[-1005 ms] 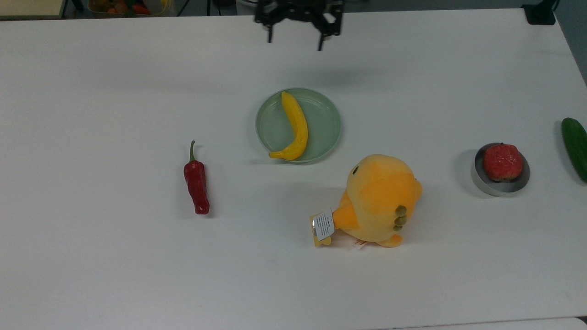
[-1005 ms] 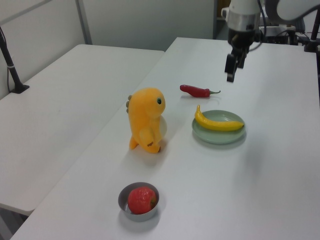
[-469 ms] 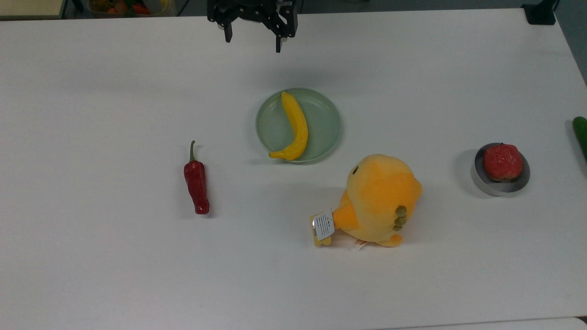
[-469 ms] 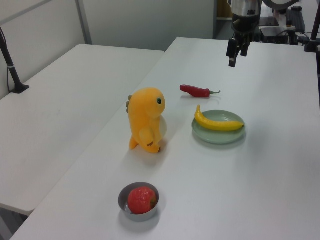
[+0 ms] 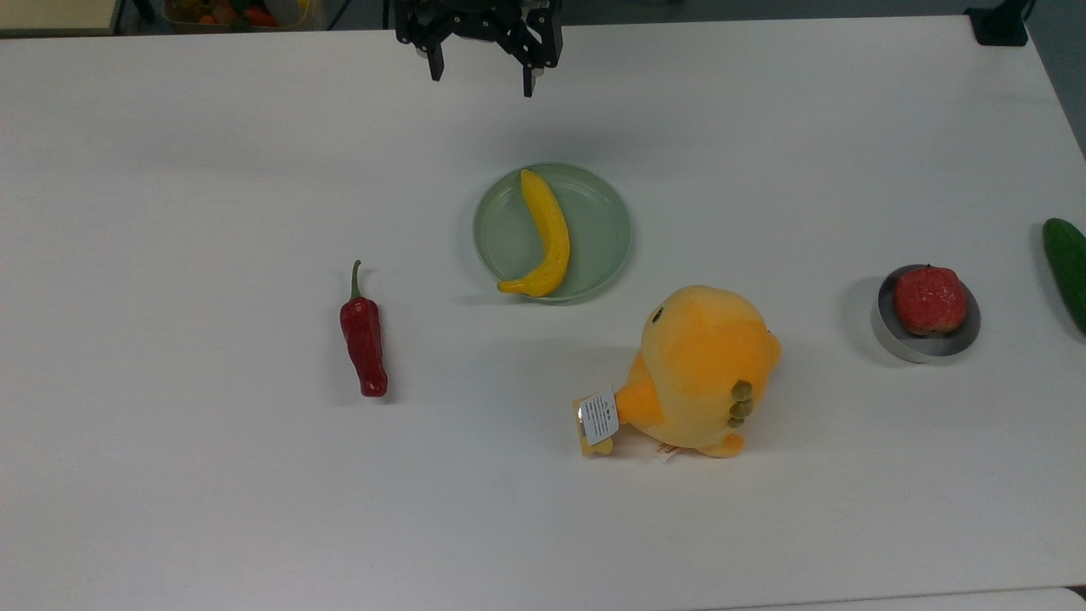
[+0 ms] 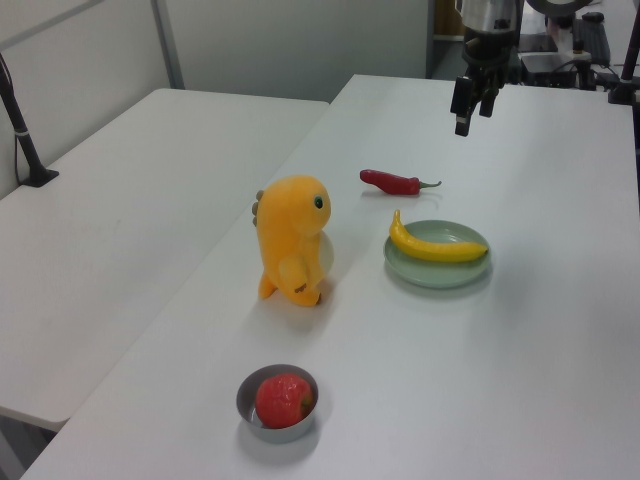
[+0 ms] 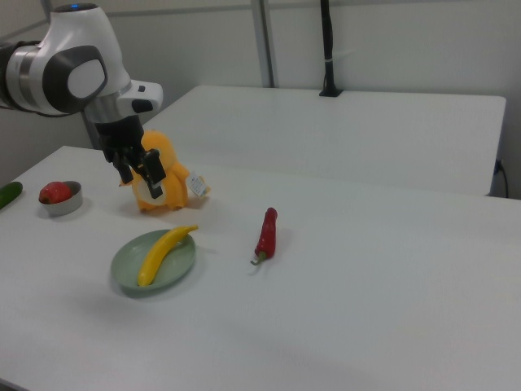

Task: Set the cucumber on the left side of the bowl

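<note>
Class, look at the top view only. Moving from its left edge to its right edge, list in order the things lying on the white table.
red chili pepper → green plate holding the banana → orange plush toy → bowl holding a red fruit → cucumber

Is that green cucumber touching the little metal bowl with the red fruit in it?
Apart. In the top view, bare white table shows between the cucumber at the top view's right edge and the bowl.
</note>
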`<state>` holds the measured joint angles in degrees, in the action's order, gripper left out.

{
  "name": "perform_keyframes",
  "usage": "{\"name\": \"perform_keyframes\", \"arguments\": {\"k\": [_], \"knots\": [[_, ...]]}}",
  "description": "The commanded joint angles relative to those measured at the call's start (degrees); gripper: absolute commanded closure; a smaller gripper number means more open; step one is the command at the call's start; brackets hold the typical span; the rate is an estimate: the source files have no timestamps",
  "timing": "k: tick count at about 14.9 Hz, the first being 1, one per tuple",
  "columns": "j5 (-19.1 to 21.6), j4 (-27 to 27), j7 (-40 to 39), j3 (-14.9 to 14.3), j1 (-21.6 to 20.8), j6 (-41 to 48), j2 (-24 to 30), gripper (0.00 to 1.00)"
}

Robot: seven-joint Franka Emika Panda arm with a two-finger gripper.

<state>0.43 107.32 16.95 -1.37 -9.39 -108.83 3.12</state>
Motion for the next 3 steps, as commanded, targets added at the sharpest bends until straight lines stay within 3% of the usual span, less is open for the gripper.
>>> {"name": "perform_keyframes", "arguments": {"k": [1,3], "knots": [[1.3,0.6,-1.4,-0.2,0.2,-1.6,0.0,0.00],[1.3,0.5,-1.4,-0.1,0.2,-1.5,0.0,0.00]]}}
